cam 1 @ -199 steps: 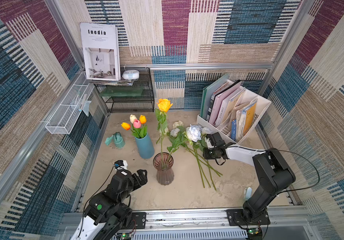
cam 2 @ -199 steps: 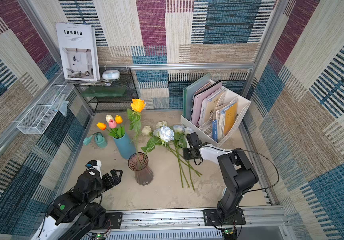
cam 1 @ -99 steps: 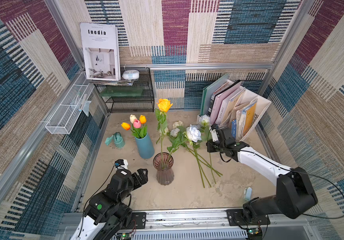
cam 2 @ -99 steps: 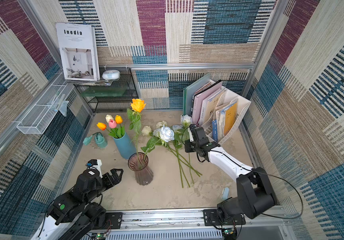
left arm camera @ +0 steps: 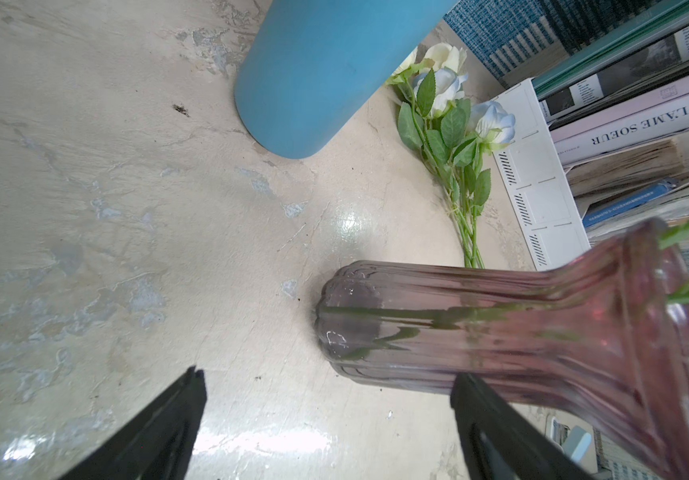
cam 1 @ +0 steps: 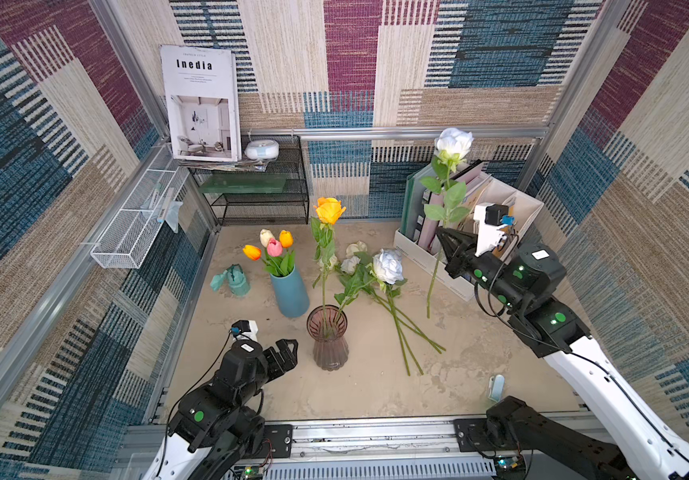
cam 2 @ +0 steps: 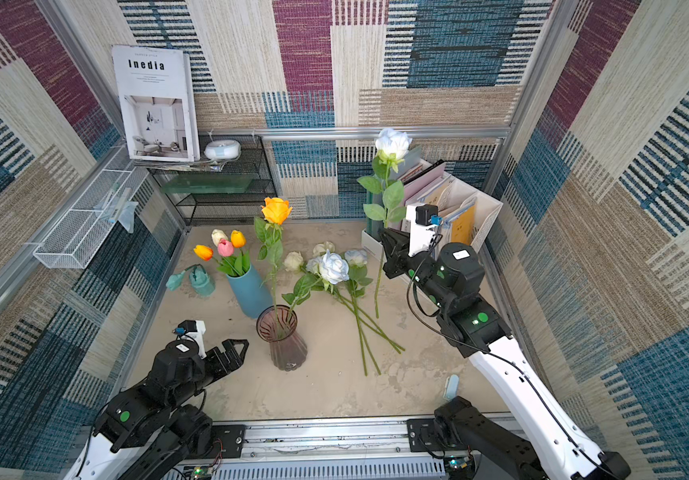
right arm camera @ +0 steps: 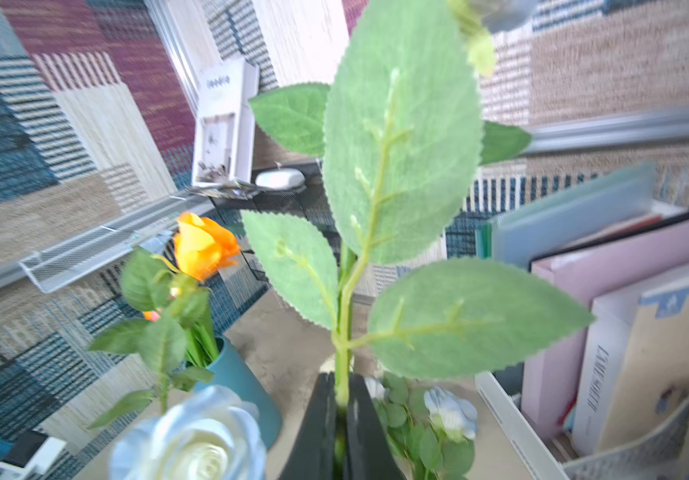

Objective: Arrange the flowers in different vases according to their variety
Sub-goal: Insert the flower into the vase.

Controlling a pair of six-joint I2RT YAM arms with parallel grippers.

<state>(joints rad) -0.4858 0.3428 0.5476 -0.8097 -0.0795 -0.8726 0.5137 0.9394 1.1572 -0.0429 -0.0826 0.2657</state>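
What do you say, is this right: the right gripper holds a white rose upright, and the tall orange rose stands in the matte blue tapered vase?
No. The tall orange rose stands in the smoky purple ribbed glass vase, not the matte blue tapered vase; both top views show it. The right gripper does hold the white rose upright.

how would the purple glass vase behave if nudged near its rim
Probably tips rather than slides: the purple vase is tall for its base, with the long orange rose standing high above it. Its ribbed glass looks smooth, so likely slippery and breakable.
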